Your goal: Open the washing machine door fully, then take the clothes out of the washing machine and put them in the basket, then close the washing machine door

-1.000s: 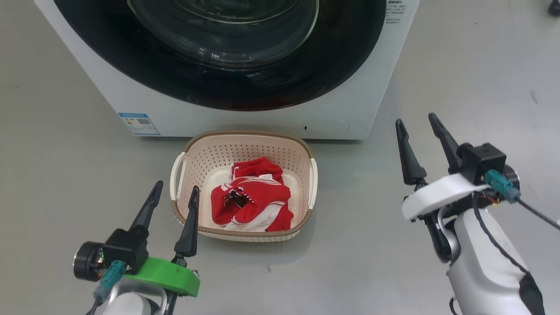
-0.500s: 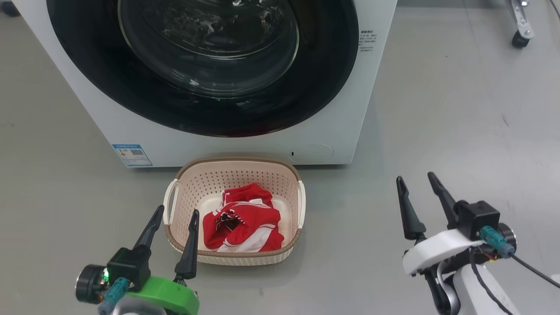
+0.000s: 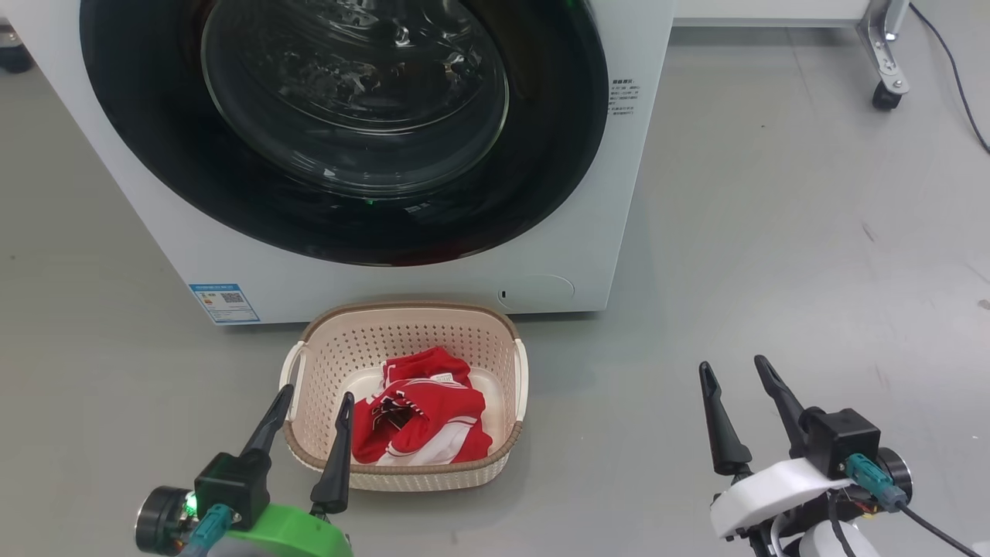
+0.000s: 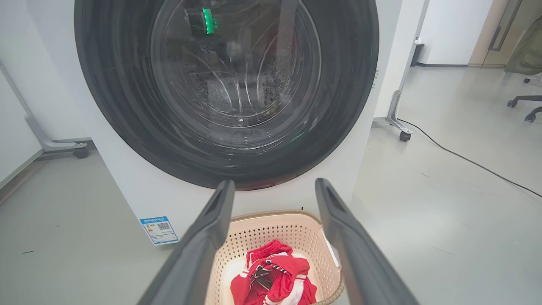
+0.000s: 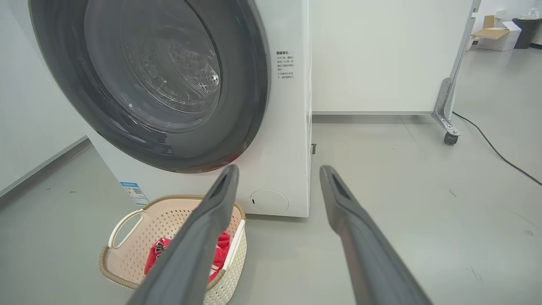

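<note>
The washing machine stands white in front of me, and its glossy black washing machine door lies flush against it, shut, with the steel drum visible through the glass. On the floor just before it sits the cream basket, and the red clothes with white stripes lie inside. My left gripper is open at the basket's near left corner, holding nothing. My right gripper is open over bare floor, well to the right. The left wrist view looks between its open gripper down at the basket and clothes.
A blue sticker and a round cap mark the machine's lower front. A castor of a wheeled frame and a black cable lie at the far right. Grey floor spreads to the right of the basket.
The head view has tilted up, so more of the door shows and everything sits lower in the picture. Against the basket, my right gripper has drawn back toward me. Both grippers stay open.
</note>
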`<state>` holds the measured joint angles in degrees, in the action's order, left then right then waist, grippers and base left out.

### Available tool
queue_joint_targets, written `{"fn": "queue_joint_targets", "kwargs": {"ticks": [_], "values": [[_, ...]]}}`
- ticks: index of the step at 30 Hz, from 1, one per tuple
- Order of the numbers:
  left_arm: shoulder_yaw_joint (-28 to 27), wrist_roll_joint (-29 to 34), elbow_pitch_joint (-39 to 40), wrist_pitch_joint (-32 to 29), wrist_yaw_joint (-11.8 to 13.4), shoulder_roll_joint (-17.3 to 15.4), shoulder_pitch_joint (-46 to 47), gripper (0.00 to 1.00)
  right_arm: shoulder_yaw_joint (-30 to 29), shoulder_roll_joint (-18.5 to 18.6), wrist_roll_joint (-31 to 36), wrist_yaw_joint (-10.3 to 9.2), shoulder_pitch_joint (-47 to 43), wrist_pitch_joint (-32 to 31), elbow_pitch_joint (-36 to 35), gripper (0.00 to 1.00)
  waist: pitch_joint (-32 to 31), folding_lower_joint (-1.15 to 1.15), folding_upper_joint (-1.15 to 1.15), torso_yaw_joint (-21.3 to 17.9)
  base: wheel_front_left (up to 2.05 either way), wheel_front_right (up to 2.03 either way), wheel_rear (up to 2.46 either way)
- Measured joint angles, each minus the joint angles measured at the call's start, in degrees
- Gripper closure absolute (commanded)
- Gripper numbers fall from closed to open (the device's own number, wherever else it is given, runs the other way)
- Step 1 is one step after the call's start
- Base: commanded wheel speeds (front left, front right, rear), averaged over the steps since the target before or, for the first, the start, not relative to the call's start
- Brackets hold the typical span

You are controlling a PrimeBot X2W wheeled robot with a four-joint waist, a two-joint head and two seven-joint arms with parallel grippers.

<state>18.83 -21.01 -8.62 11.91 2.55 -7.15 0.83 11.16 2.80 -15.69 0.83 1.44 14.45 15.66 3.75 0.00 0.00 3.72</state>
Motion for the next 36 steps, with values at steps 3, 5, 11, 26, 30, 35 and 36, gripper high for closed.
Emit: {"fn": "queue_joint_targets", "kwargs": {"ticks": [3,5,11,26,30,35,36], "values": [[0.2,0.0,0.1,-0.1,0.0,0.0,0.0,0.0,-0.1,0.0,0.0,-0.52,-1.1,0.0,-0.6,0.0,-0.4,0.0,0.0,-0.1,0.0,0.0,0.0],[0.2,0.0,0.4,-0.3,0.0,0.0,-0.2,0.0,-0.1,0.0,0.0,-0.58,-1.8,0.0,-1.2,0.0,-0.5,0.0,0.0,-0.1,0.0,0.0,0.0],[0.3,-0.1,1.0,-0.8,0.0,0.0,-0.6,0.0,-0.1,-0.1,0.0,-1.01,-2.5,0.0,-2.6,0.0,-0.6,0.0,0.0,-0.1,0.0,0.0,0.0],[0.5,-0.1,2.0,-1.4,0.3,-0.1,-0.9,0.0,0.4,-0.2,0.0,-1.59,-4.4,0.0,-4.4,0.0,-1.0,0.0,0.0,0.2,0.0,0.0,0.0],[0.5,-0.1,2.2,-1.8,0.3,-0.3,-0.9,0.0,0.5,-0.2,0.0,-2.09,-4.5,0.0,-4.8,0.0,-1.1,0.0,0.0,0.1,0.0,0.0,0.0],[0.5,-0.1,2.5,-1.8,0.3,-0.5,-0.9,0.0,0.6,-0.2,0.0,-2.49,-4.6,0.0,-5.3,0.0,-1.1,0.0,0.0,0.0,0.0,0.0,0.0],[0.5,-0.1,2.6,-1.9,0.3,-0.5,-0.9,0.0,0.7,-0.2,-0.5,-2.49,-4.7,0.0,-5.4,0.0,-1.2,0.0,0.0,-0.1,0.0,0.0,0.0]]}}
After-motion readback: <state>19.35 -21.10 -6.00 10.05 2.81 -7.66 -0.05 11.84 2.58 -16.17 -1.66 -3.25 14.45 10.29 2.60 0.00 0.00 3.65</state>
